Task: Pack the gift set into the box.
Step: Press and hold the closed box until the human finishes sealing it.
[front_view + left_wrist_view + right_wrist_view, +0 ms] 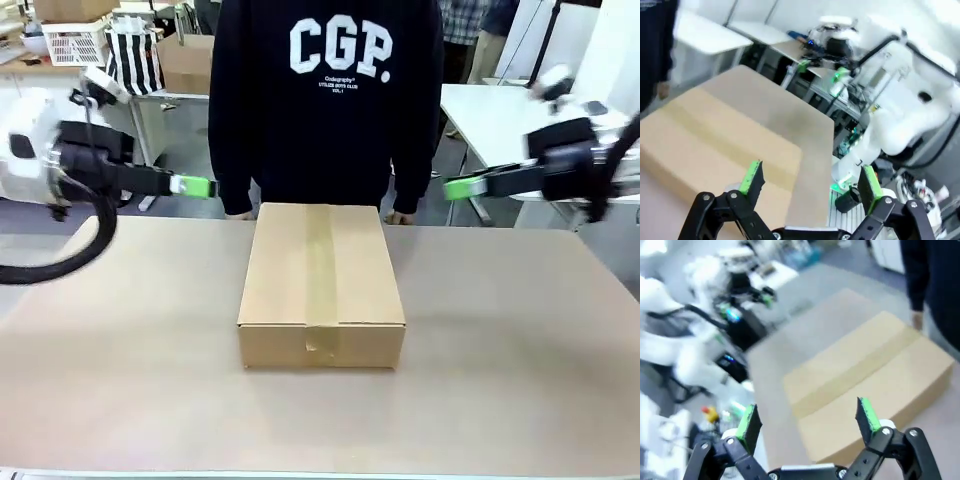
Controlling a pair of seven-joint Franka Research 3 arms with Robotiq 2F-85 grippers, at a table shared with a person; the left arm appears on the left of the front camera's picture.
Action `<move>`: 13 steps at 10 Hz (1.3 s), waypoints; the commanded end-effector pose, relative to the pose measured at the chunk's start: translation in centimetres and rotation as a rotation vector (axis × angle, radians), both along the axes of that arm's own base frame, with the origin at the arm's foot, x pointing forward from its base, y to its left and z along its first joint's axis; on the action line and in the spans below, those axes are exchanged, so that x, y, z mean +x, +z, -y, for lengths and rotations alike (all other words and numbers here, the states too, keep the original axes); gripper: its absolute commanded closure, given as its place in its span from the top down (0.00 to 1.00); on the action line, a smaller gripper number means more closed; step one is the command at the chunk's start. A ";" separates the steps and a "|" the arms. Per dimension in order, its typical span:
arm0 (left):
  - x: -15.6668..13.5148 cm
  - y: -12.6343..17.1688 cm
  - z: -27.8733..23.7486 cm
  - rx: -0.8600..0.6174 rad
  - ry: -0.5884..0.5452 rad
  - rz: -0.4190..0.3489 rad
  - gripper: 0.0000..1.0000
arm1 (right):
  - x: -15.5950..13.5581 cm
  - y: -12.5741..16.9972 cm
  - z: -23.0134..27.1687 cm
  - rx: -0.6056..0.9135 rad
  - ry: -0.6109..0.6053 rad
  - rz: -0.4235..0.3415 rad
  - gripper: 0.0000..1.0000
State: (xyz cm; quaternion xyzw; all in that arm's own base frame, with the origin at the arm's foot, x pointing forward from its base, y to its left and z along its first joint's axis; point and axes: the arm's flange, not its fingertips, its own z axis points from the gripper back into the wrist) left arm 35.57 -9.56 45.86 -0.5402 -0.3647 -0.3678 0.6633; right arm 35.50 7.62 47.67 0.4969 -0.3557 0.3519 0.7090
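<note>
The fingers (751, 179) of the left gripper (807, 182) stand wide apart with nothing between them, and those of the right gripper (807, 420) are spread the same way, also empty. In the front view the left gripper (195, 186) reaches in from one side and the right gripper (462, 187) from the other, both held level above the tabletop (120, 330), their green pads pointing inward toward each other. They flank the far end of the box (322, 282) without touching it, both arms in motion, which for now keeps the space over the carton free.

The box sits in the middle of the tabletop with its long side running away from the robot. Its flaps are down and a strip of tape runs along the top seam and over the near face, so it looks sealed. That suggests the packing is finished, or else the carton has yet to be opened; the pictures do not settle which. No loose gift items lie on the tabletop.

A person (325, 100) in a dark sweatshirt stands right behind the far end of the box, hands hanging at the table edge, close enough to work on the carton.
</note>
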 end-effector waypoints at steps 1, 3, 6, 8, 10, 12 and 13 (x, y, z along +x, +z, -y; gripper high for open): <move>-9.2 -3.6 -4.9 -0.051 0.055 -0.168 1.00 | -6.8 -8.0 7.5 0.181 0.056 -0.225 1.00; -9.8 -7.0 -8.7 -0.108 0.088 -0.315 1.00 | -5.9 -11.9 9.8 0.270 0.087 -0.370 1.00; -0.1 -2.4 -9.0 -0.053 0.086 -0.264 1.00 | -1.7 -7.5 10.7 0.281 0.084 -0.298 1.00; -0.1 -2.4 -9.0 -0.053 0.086 -0.264 1.00 | -1.7 -7.5 10.7 0.281 0.084 -0.298 1.00; -0.1 -2.4 -9.0 -0.053 0.086 -0.264 1.00 | -1.7 -7.5 10.7 0.281 0.084 -0.298 1.00; -0.1 -2.4 -9.0 -0.053 0.086 -0.264 1.00 | -1.7 -7.5 10.7 0.281 0.084 -0.298 1.00; -0.1 -2.4 -9.0 -0.053 0.086 -0.264 1.00 | -1.7 -7.5 10.7 0.281 0.084 -0.298 1.00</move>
